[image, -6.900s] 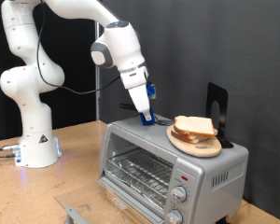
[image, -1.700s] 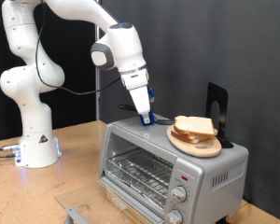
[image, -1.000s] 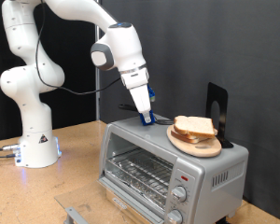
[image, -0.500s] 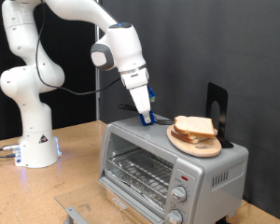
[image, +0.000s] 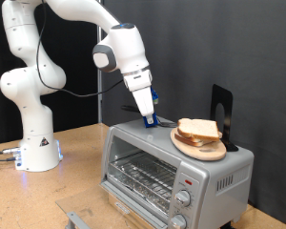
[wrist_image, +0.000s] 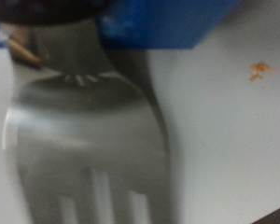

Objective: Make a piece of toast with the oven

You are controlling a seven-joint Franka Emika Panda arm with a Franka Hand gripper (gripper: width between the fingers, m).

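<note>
The silver oven [image: 172, 167] stands on the wooden table, and its wire rack shows through the open front. My gripper [image: 149, 120] points down with its blue fingertips touching the oven's top, just to the exterior view's left of a round wooden plate [image: 193, 144] stacked with bread slices [image: 200, 130]. Blurred and very close in the wrist view, a silver fork-like utensil [wrist_image: 89, 131] lies on the pale oven top [wrist_image: 224, 121] under the blue fingers [wrist_image: 168, 23]. The piece of toast, as a single slice apart from the stack, is out of view.
A black upright stand [image: 222, 113] rises behind the plate on the oven. The arm's white base [image: 33, 143] sits at the exterior view's left on the table. A grey object [image: 76, 219] lies at the table's front edge. Two knobs [image: 183, 199] are on the oven's right panel.
</note>
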